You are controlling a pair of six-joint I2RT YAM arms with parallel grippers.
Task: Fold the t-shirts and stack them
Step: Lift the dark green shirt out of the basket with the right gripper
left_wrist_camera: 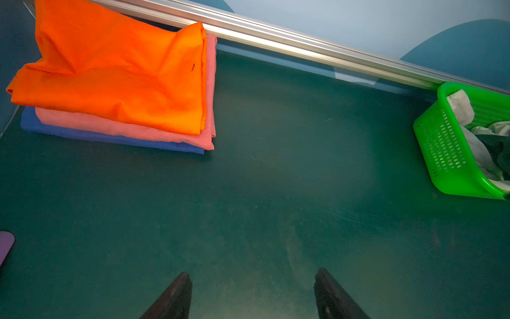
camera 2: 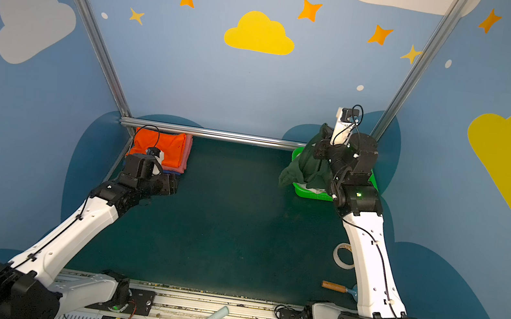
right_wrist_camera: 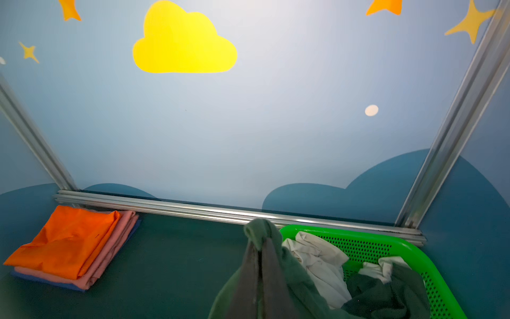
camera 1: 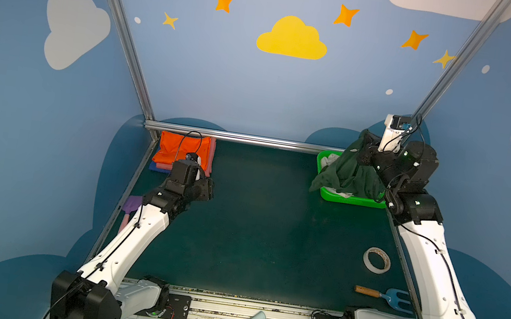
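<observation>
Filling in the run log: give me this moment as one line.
right gripper: shut on dark green t-shirt, hanging over basket | left gripper: open, empty | stack: orange, pink, blue

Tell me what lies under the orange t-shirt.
Under the orange t-shirt lies a folded pink t-shirt, and beneath that a blue t-shirt. Only their edges show; the rest is covered, so anything else between or below them cannot be seen.

dark green t-shirt (right_wrist_camera: 293, 276) tight in the right pincer (right_wrist_camera: 259, 250), white t-shirt (right_wrist_camera: 320, 259) in the green basket (right_wrist_camera: 358, 231)
</observation>
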